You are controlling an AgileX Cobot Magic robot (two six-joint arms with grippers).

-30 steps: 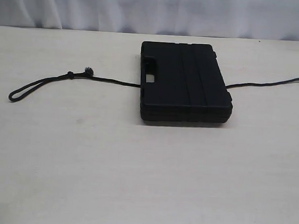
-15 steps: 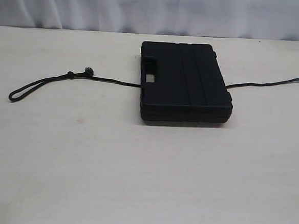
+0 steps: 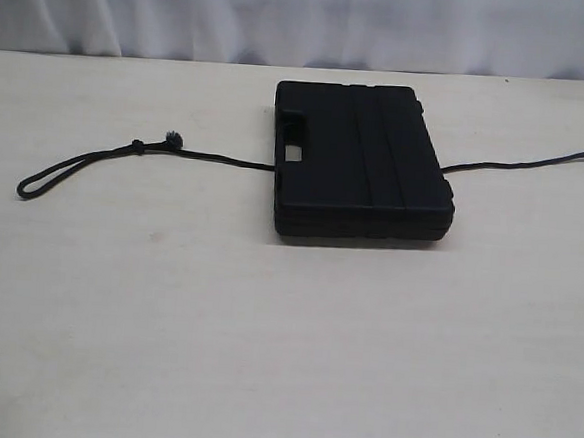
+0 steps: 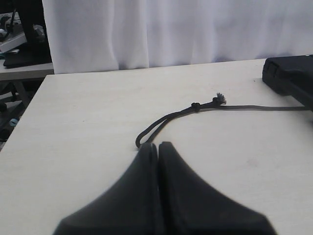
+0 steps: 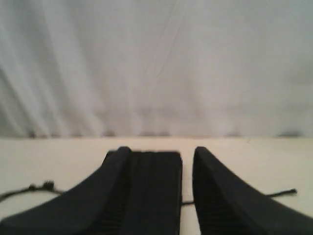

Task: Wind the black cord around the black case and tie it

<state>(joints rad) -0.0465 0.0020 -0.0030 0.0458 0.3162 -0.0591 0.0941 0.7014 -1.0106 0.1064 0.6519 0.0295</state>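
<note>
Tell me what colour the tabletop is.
The flat matte tabletop is pale cream, clearest in the exterior view.

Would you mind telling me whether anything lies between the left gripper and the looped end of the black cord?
Nothing visible does. In the left wrist view the left gripper, jaws shut, faces the loop of the black cord across bare table; the black case lies beyond the knot.

Pale table [image 3: 262,357] carries the black case [image 3: 361,159] lying flat, far of centre; the black cord [image 3: 216,157] emerges from both its sides, looped end left, plain end right
</note>
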